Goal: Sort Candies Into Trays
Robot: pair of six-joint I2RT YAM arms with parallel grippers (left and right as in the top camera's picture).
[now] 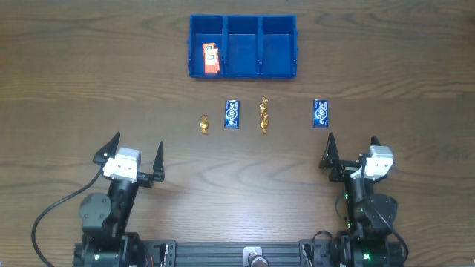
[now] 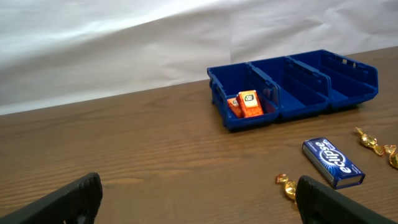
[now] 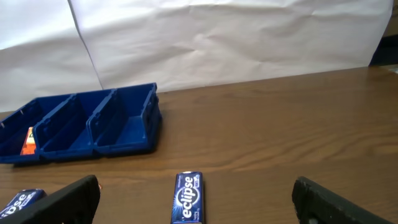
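Note:
A blue three-compartment tray (image 1: 243,72) stands at the back middle of the table; its left compartment holds orange candy packs (image 1: 212,58) (image 2: 248,104). In front of it lie a gold-wrapped candy (image 1: 204,124) (image 2: 286,185), a blue mint box (image 1: 232,114) (image 2: 333,162), two more gold candies (image 1: 263,116) (image 2: 371,140) and a second blue mint box (image 1: 320,113) (image 3: 188,198). My left gripper (image 1: 137,159) sits open near the front left, apart from all candies. At the front right, my right gripper (image 1: 351,152) is open too, with the second mint box ahead of it.
The tray's middle (image 1: 243,44) and right (image 1: 277,44) compartments hold nothing. Bare wooden table (image 1: 74,89) stretches to both sides. A white backdrop (image 3: 217,37) rises behind the table's far edge.

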